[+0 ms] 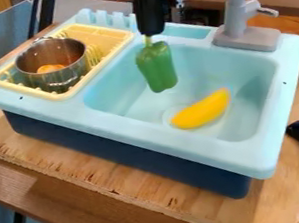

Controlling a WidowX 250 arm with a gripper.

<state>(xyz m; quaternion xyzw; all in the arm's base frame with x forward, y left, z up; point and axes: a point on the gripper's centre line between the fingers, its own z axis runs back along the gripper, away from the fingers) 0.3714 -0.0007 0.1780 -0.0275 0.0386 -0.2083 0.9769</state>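
Apparently the grasp is done: the black two-finger gripper [148, 34], clamped on the stem, holds the green plastic bell pepper [156, 68] aloft at upper centre; setting it down seems left

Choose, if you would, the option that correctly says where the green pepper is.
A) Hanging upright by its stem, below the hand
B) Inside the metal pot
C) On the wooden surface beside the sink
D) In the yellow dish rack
A: the green pepper hangs stem-up below the hand, over the basin where the yellow piece lies.
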